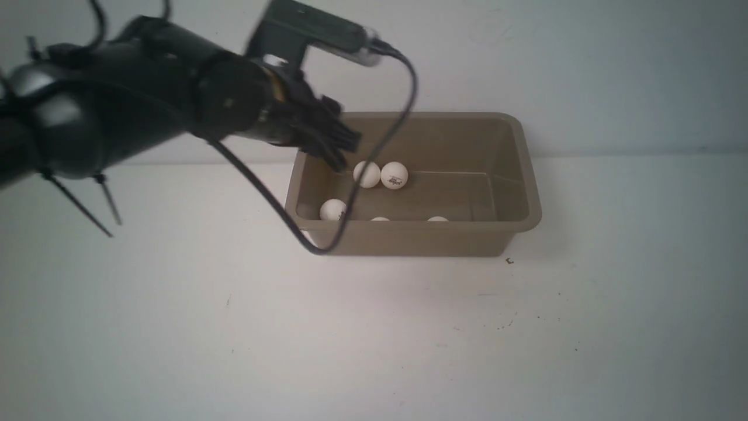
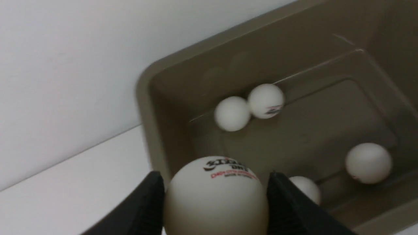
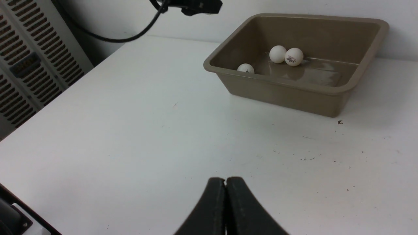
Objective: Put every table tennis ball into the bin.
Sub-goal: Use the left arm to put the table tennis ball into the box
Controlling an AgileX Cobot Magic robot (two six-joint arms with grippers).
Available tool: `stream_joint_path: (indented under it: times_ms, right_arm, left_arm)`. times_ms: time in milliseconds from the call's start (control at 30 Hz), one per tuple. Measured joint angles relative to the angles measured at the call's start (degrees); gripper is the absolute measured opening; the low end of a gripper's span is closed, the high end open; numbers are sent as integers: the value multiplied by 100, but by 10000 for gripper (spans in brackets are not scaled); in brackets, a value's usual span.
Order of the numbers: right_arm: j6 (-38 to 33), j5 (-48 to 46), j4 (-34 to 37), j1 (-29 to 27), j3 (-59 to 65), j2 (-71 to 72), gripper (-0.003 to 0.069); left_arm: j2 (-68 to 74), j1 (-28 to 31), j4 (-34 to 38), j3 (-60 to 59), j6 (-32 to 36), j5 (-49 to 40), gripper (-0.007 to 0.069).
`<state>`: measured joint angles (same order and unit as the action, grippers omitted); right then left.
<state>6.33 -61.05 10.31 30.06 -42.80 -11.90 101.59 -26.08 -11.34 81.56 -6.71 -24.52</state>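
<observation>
Taupe bin (image 1: pixel 409 241): 5 balls (image 1: pixel 394 175) (white)

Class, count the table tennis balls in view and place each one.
6: one ball in the left gripper; in the bin, two by the far wall, one near left, two along the near wall. More may hide there.

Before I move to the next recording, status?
Left gripper shut on ball; right gripper shut. Five other balls inside bin. Cable crosses front view of bin.
</observation>
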Motion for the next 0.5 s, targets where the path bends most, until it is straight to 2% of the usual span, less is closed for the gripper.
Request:
stream_joint_path:
  times_ms: [367, 500]
  right_arm:
    - [0, -7, 0, 0, 0, 0, -11]
    - [0, -62, 0, 0, 0, 0, -11]
  left_arm:
    - [1077, -139, 11, 200, 309, -247, 356]
    - [1092, -139, 146, 200, 314, -242, 413]
